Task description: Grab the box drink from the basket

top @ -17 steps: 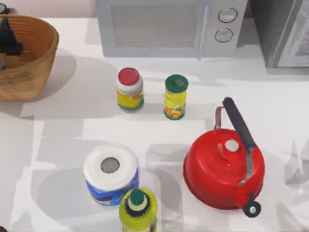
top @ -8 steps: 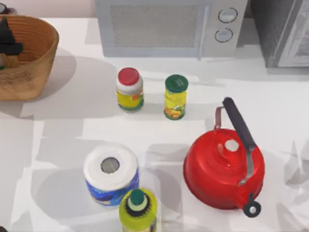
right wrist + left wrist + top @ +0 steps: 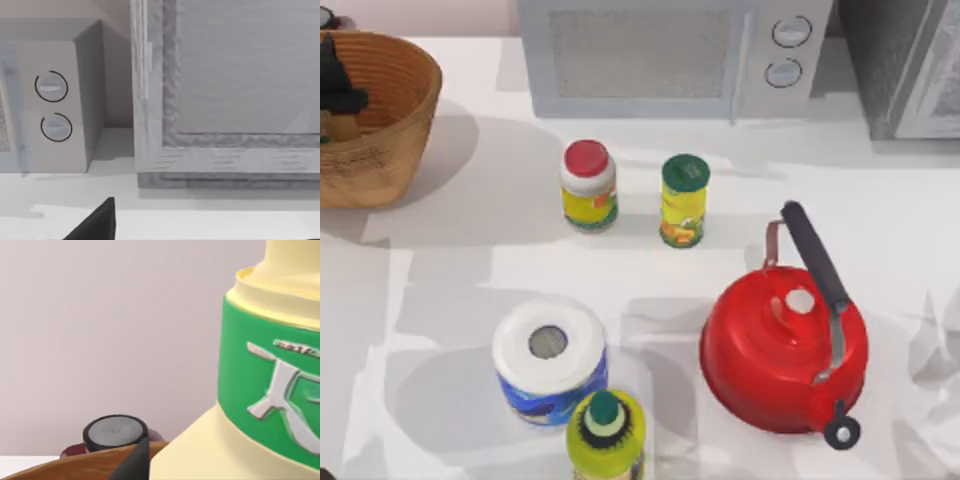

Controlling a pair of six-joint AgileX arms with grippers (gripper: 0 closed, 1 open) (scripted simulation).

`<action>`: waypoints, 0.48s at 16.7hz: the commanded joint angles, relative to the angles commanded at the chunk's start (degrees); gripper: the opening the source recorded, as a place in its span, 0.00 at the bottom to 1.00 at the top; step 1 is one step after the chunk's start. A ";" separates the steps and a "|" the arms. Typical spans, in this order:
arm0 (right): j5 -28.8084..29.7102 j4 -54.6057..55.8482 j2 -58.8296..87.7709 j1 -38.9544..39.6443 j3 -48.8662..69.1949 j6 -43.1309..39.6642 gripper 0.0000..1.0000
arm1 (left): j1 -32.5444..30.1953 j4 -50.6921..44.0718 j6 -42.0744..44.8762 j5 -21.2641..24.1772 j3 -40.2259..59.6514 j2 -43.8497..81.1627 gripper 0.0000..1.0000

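Observation:
The box drink (image 3: 240,405), pale yellow with a green printed band, looms close in the left wrist view, just above the woven basket's rim (image 3: 75,471). From above, the basket (image 3: 405,110) stands at the table's far left. My left gripper (image 3: 335,85) hangs over its inside, shut on the box drink, and a tan piece of the carton (image 3: 338,127) shows beneath it. One dark fingertip (image 3: 134,465) lies against the carton's side. My right gripper (image 3: 95,225) is parked low, facing the microwave and a grey cabinet.
A microwave (image 3: 670,55) and a grey cabinet (image 3: 910,60) line the back. A red-lidded jar (image 3: 587,185) and a green-lidded can (image 3: 684,200) stand mid-table. In front are a red kettle (image 3: 785,350), a paper roll (image 3: 549,360) and a yellow-green bottle (image 3: 606,435). A dark round knob (image 3: 115,432) sits behind the basket.
My left gripper has stayed almost still over the basket, and the carton with it. The other objects have not moved.

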 joint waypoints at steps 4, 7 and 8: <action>0.00 0.00 0.00 0.00 0.00 0.00 1.00 | 0.02 -3.33 -0.17 -0.07 0.97 -1.46 0.00; 0.00 0.00 0.00 0.00 0.00 0.00 1.00 | 0.00 -9.46 -0.16 -0.12 3.81 -5.23 0.00; 0.00 0.00 0.00 0.00 0.00 0.00 1.00 | -0.01 -11.94 -0.13 -0.15 5.00 -6.80 0.00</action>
